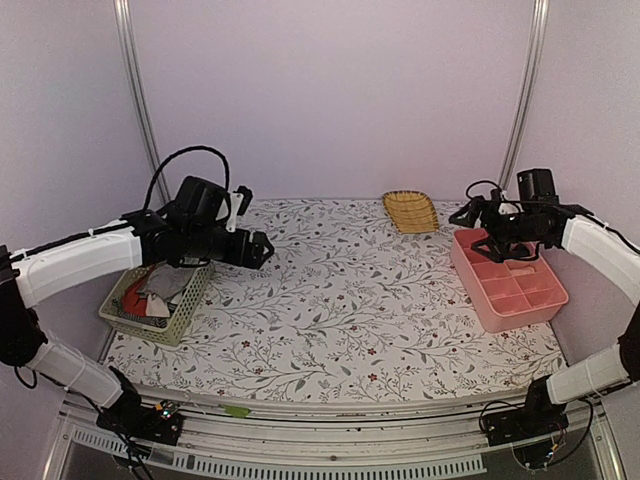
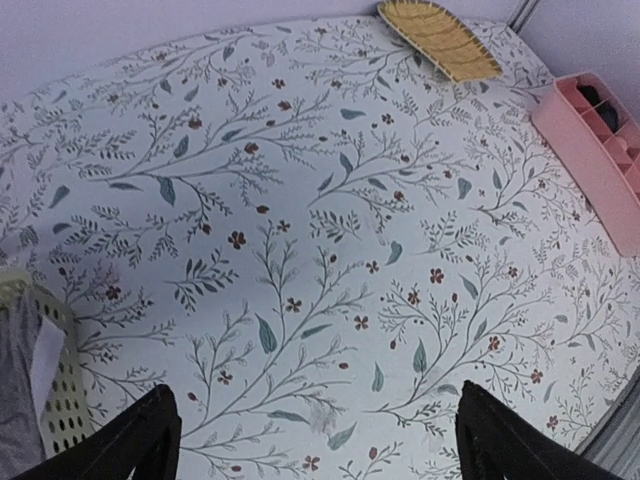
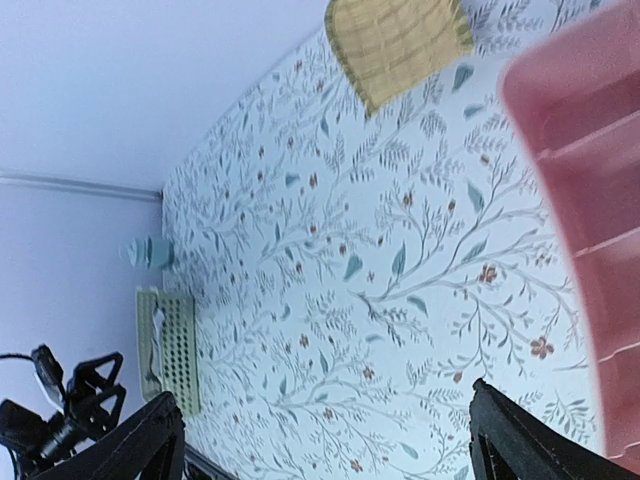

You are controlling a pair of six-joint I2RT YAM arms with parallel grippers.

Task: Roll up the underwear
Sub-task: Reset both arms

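Observation:
The underwear lies as a heap of grey, red and white cloth in a pale green perforated basket at the table's left edge. The left wrist view catches only a grey fold and a white piece of it. My left gripper hovers just right of the basket above the floral tablecloth. Its jaws stand wide open with nothing between them. My right gripper hangs over the far end of a pink divided box. It is open and empty too.
A yellow woven tray sits at the back of the table, left of the pink box. A dark shape shows in the box's far compartment; I cannot tell what it is. White walls and metal posts enclose the table.

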